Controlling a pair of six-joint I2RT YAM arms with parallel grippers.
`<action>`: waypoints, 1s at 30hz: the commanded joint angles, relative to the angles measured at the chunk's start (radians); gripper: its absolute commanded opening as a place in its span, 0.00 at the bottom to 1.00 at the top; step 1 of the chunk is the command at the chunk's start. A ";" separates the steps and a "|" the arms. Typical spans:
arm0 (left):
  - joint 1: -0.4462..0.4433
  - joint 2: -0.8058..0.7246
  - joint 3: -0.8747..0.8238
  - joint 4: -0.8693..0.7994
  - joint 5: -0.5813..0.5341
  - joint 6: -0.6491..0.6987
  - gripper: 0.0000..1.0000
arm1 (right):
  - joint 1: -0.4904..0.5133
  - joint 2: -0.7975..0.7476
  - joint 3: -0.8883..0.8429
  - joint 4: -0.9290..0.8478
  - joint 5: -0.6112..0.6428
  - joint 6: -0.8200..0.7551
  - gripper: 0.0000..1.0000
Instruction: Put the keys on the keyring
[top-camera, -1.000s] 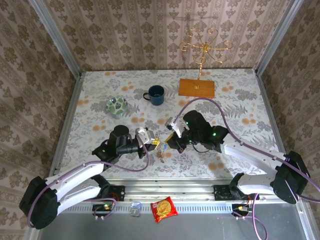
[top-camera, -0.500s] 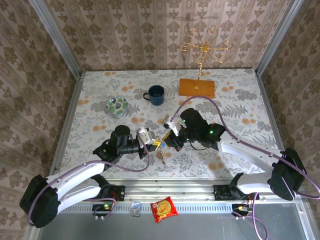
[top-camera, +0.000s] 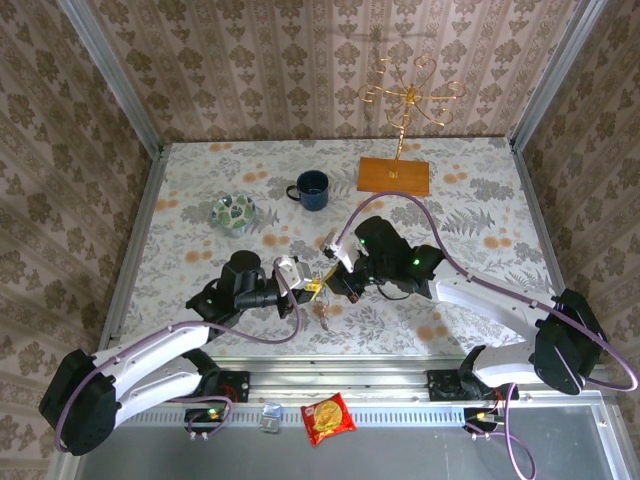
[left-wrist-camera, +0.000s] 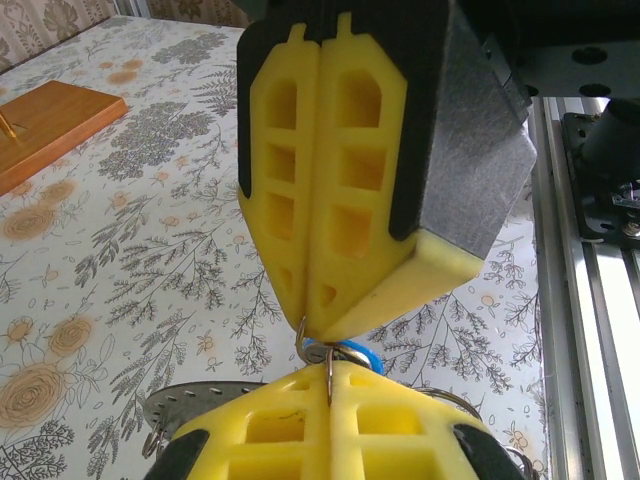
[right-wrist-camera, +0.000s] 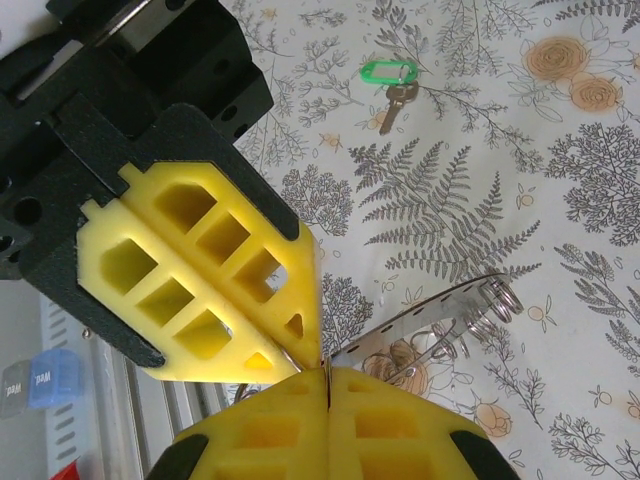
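Observation:
My two grippers meet tip to tip over the front middle of the table, the left gripper (top-camera: 302, 284) and the right gripper (top-camera: 336, 279). The left gripper (left-wrist-camera: 328, 385) is shut on a thin wire loop, and the blue key (left-wrist-camera: 362, 353) head peeks out just behind it. The right gripper (right-wrist-camera: 328, 385) is shut on the small wire ring of the blue key. The flat grey keyring's coils hang at its far end. The keyring (left-wrist-camera: 168, 412) also juts out from behind my left fingers. The green key (right-wrist-camera: 388, 74) lies loose on the table.
A blue mug (top-camera: 312, 189) and a green-patterned glass dish (top-camera: 233, 211) stand at the back left. The gold wire stand (top-camera: 408, 95) rises from its wooden base (top-camera: 393, 175) at the back. A snack packet (top-camera: 328, 418) lies on the front rail.
The right gripper has moved left toward the left gripper until their fingertips touch. The left arm has barely moved.

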 joint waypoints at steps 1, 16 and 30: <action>-0.007 -0.003 0.037 0.042 0.006 -0.001 0.00 | 0.009 -0.039 0.010 -0.020 0.044 -0.027 0.00; -0.010 0.002 0.034 0.054 0.007 -0.004 0.00 | 0.036 -0.033 -0.003 -0.033 0.035 -0.060 0.00; -0.012 0.000 0.034 0.054 0.017 0.002 0.00 | 0.037 -0.024 0.007 0.004 0.101 -0.039 0.00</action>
